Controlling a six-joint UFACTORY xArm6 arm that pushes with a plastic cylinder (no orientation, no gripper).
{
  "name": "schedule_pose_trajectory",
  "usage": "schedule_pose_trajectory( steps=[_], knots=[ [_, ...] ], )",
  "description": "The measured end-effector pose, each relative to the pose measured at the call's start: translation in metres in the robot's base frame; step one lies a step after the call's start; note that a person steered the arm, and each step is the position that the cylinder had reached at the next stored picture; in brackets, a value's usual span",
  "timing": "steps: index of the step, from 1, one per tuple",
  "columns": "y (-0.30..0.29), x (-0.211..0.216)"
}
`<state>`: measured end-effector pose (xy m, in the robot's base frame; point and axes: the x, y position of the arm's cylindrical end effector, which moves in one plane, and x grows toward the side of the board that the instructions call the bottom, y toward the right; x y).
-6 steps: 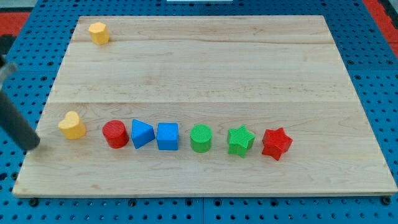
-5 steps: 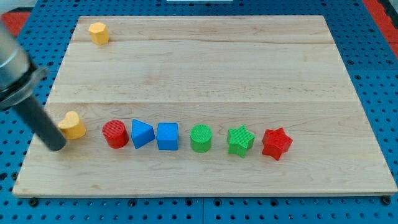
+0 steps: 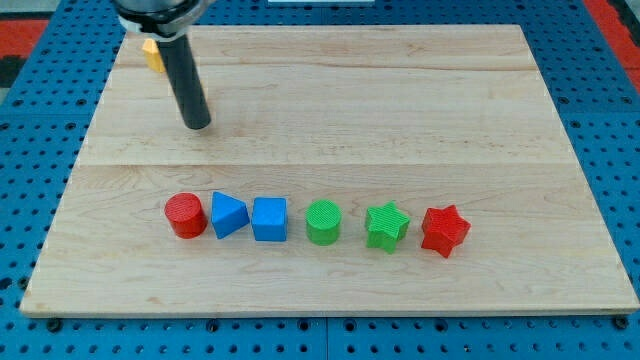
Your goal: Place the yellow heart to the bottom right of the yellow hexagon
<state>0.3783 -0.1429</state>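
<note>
Since only one yellow block (image 3: 150,54) shows in the camera view, and just a sliver of it at the left of the dark rod, I cannot confirm the task as done. Its shape is hidden, and the yellow heart is nowhere to be seen. It may lie behind the rod, but that is a guess.

Taking the red cylinder (image 3: 185,215) as the landmark, my tip (image 3: 197,126) rests on the board (image 3: 400,120) well above it and slightly to the view's right, touching no block that I can see. The yellow sliver lies further up from the cylinder and a little to the view's left, near the board's top edge. The arm carries no gripper, only this rod, so it can neither open nor close on anything.

From the cylinder a row runs toward the view's right: blue triangle (image 3: 229,215), blue cube (image 3: 269,219), green cylinder (image 3: 323,221), green star (image 3: 386,226), red star (image 3: 444,231).

Above the cylinder, and to the view's right of my tip, the wood is bare, so there is ample room to push. I judge the risk to be at the top and left edges near the yellow block, where a stray shove could send a piece off.
</note>
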Motion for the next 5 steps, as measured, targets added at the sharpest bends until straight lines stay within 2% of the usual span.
schedule_pose_trajectory(
  steps=[1,2,3,4,5],
  knots=[
    [-0.023,-0.056],
    [-0.022,-0.081],
    [-0.007,-0.083],
    [0.069,-0.072],
    [0.179,-0.062]
  ],
)
